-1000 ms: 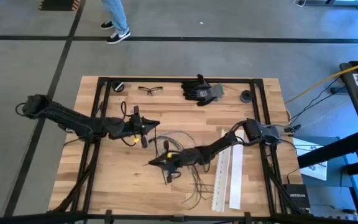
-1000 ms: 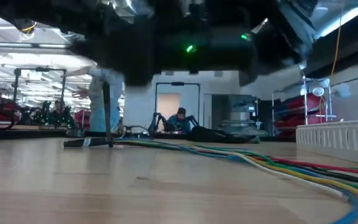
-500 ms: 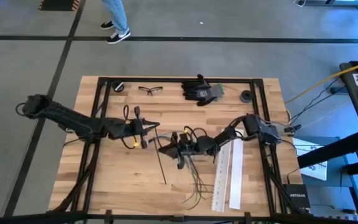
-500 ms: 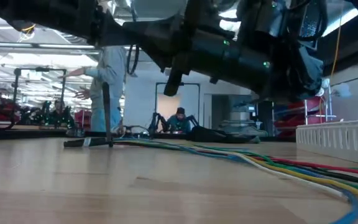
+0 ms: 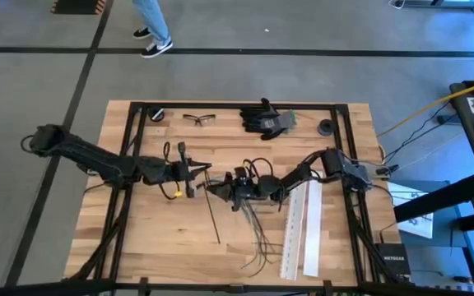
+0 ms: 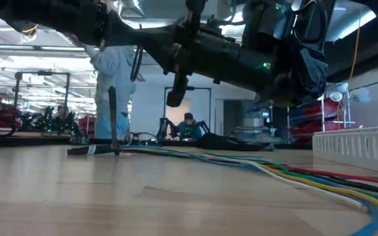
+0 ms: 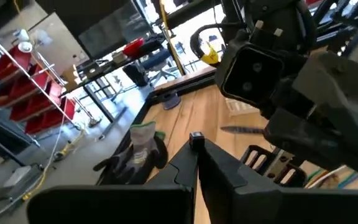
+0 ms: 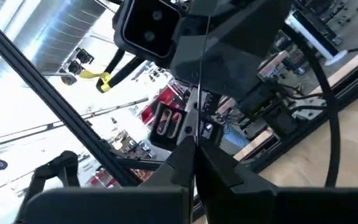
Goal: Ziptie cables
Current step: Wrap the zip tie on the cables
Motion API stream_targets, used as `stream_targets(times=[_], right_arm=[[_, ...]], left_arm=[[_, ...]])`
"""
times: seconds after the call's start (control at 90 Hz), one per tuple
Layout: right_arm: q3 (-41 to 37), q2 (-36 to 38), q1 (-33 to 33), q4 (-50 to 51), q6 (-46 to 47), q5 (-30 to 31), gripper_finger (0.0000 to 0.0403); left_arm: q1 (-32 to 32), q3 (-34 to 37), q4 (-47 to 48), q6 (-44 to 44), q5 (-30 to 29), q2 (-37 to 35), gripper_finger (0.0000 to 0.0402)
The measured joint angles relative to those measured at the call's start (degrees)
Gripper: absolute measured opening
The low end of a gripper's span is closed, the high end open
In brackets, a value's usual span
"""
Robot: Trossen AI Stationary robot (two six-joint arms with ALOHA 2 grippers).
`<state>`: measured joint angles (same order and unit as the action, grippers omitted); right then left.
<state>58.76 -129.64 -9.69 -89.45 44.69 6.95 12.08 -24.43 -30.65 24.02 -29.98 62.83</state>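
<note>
Two dark grippers, left [image 5: 206, 171] and right [image 5: 214, 188], meet clenched tip to tip at mid-table above the thin loose cables [image 5: 257, 238]; what they grip I cannot tell.

A grey concrete floor [image 5: 245, 78] surrounds the wooden table [image 5: 220, 136], crossed by dark tape lines [image 5: 303, 53]. A person's legs in jeans and dark shoes [image 5: 151, 33] stand beyond the table's far edge. Across the room, the low view shows a person in light clothing [image 6: 113, 92], another seated person [image 6: 188, 126] near a pale doorway [image 6: 176, 111], red storage bins [image 6: 314, 128] and ceiling strip lights [image 6: 31, 49].
</note>
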Motion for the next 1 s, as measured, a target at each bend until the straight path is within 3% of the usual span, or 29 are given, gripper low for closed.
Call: stream_targets(times=[1.0], right_arm=[[0.00, 0.00, -0.02, -0.40, 3.34, 1.19, 0.0000]], left_arm=[[1.92, 0.00, -1.61, 2.73, -0.37, -0.75, 0.0000]])
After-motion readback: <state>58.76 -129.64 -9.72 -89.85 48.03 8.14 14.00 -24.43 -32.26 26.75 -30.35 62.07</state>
